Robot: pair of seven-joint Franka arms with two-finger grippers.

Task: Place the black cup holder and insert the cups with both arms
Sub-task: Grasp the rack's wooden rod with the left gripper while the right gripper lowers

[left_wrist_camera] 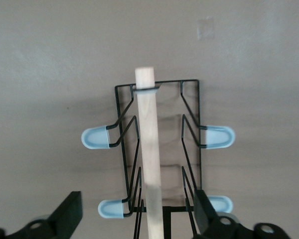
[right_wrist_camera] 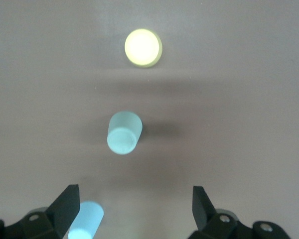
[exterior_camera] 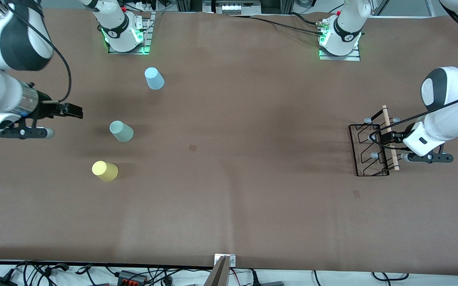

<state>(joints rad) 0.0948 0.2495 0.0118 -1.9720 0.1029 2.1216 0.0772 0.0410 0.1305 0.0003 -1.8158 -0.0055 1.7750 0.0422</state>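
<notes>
Three cups stand upside down on the brown worktop (exterior_camera: 229,178) toward my right arm's end: the light blue cup (exterior_camera: 154,78) farthest from the front camera, the pale green cup (exterior_camera: 121,131) in the middle, the yellow cup (exterior_camera: 104,171) nearest to it, each well apart from the next. My right gripper (exterior_camera: 74,111) hangs in the air at that end of the worktop, near the cups but over none of them, its jaws spread wide and holding nothing; the right wrist view looks down on all three cups, the light blue one partly hidden by one finger (right_wrist_camera: 65,209).

At my left arm's end, the black cup holder (exterior_camera: 368,149) rests on the worktop, its light wooden rod handle (exterior_camera: 390,137) running along the top and its blue-tipped pegs (left_wrist_camera: 94,137) sticking out to either side. My left gripper (exterior_camera: 384,137) is down at the holder, jaws apart with one finger (left_wrist_camera: 70,211) to each side of the rod and wire frame; in the left wrist view the rod runs up between them with clear gaps, so nothing is clamped. No cup sits on any peg.
</notes>
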